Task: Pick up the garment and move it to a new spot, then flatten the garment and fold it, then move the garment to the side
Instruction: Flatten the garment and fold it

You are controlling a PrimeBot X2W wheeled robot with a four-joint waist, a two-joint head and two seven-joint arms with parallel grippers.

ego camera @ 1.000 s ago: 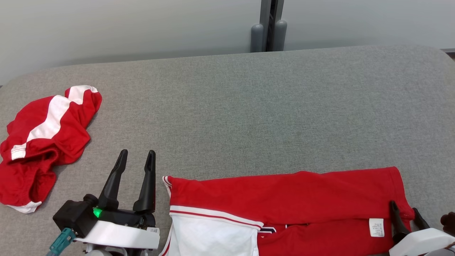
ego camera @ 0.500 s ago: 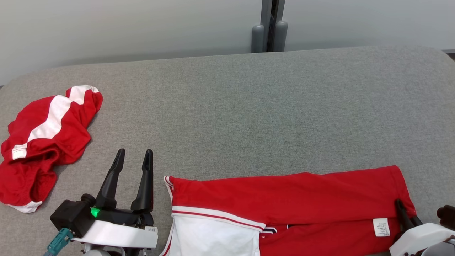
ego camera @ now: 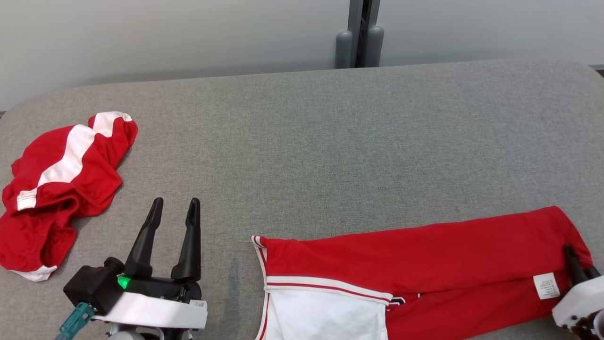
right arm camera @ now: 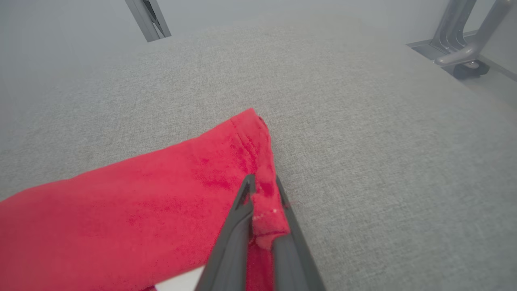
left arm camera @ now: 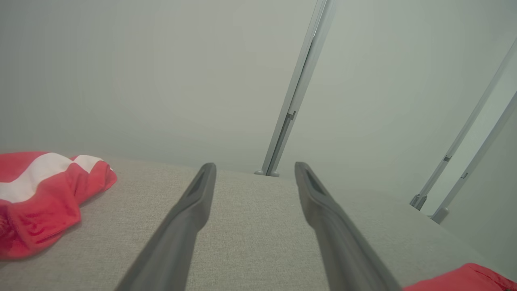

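Grey padded table (ego camera: 330, 141) before a pale wall. Along its near edge, right of middle: red and white garment (ego camera: 415, 264), folded long and flat, white label (ego camera: 546, 285) near the right end. At that end, right gripper (ego camera: 579, 262), fingers pressed together, pinching the red hem. Left of the garment and apart from it, left gripper (ego camera: 173, 208), fingers spread, holding nothing. Far left, well apart, crumpled red and white cloth (ego camera: 61, 184)
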